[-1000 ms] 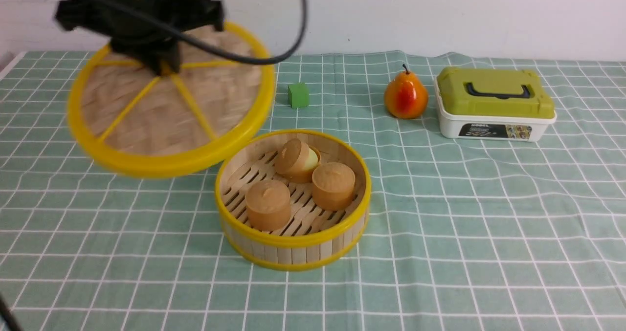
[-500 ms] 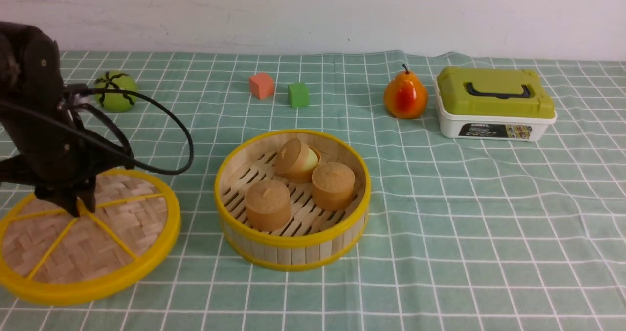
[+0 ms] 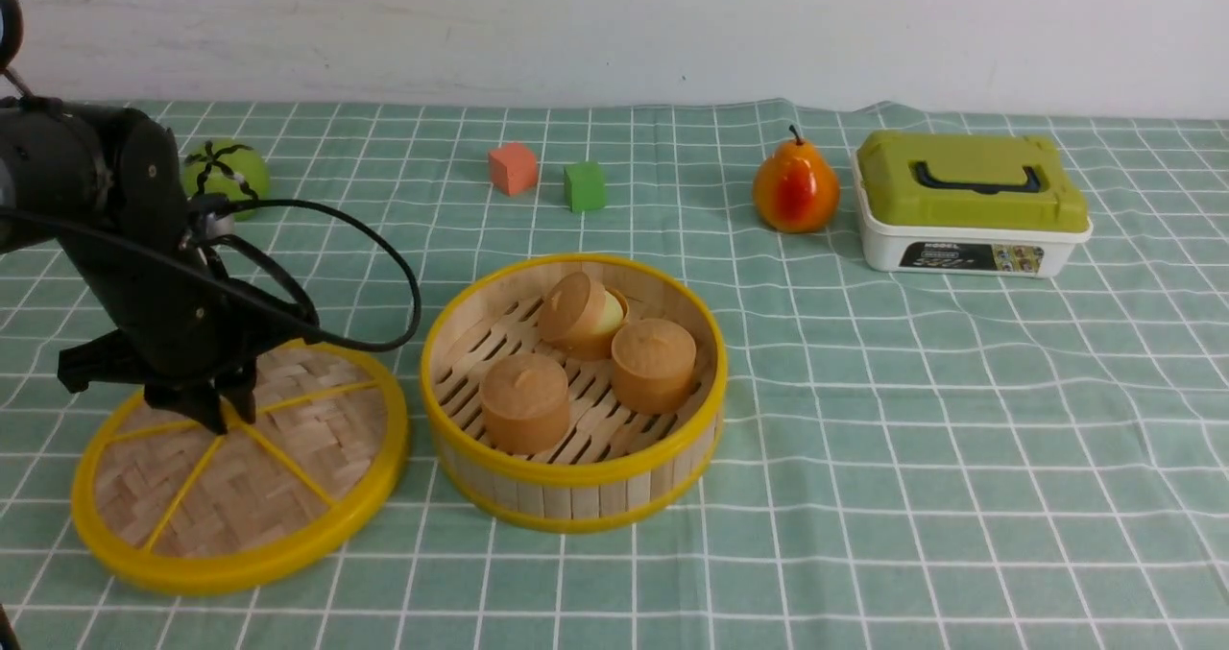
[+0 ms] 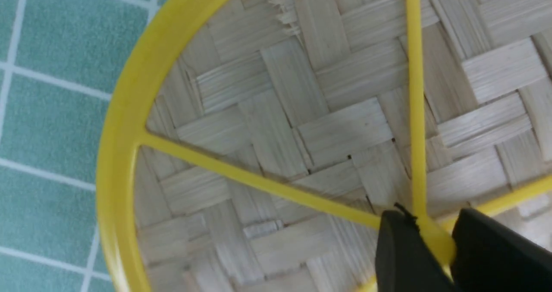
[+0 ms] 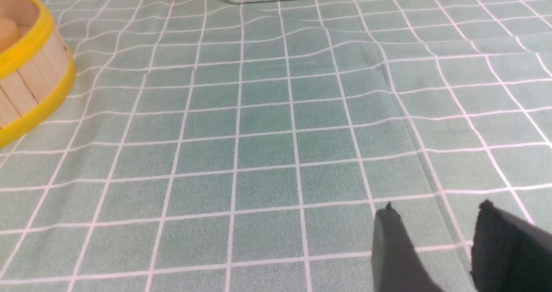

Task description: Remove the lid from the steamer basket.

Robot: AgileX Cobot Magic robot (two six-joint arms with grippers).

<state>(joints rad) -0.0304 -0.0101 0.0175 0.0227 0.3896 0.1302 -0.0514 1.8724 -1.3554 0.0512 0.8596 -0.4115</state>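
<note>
The lid (image 3: pixel 288 468), a woven bamboo disc with a yellow rim and spokes, lies on the cloth to the left of the steamer basket (image 3: pixel 574 482). The basket is uncovered and holds three brown cakes. My left gripper (image 3: pixel 219 418) is opening around the lid's yellow hub; in the left wrist view the lid (image 4: pixel 302 124) fills the frame and the gripper (image 4: pixel 433 240) has the hub between both black fingers. My right gripper (image 5: pixel 435 214) is open and empty above bare cloth; the basket's wall (image 5: pixel 26 80) shows at that view's edge. The right arm does not show in the front view.
A green ball (image 3: pixel 226 178) sits far left behind my left arm. An orange cube (image 3: pixel 513 168), a green cube (image 3: pixel 585 186), a pear (image 3: pixel 796 189) and a white box with an olive-green lid (image 3: pixel 970 204) stand along the back.
My left gripper carried the lid from above the basket's left side down to the cloth, then shifted it rightward toward the basket. The basket has not moved.
</note>
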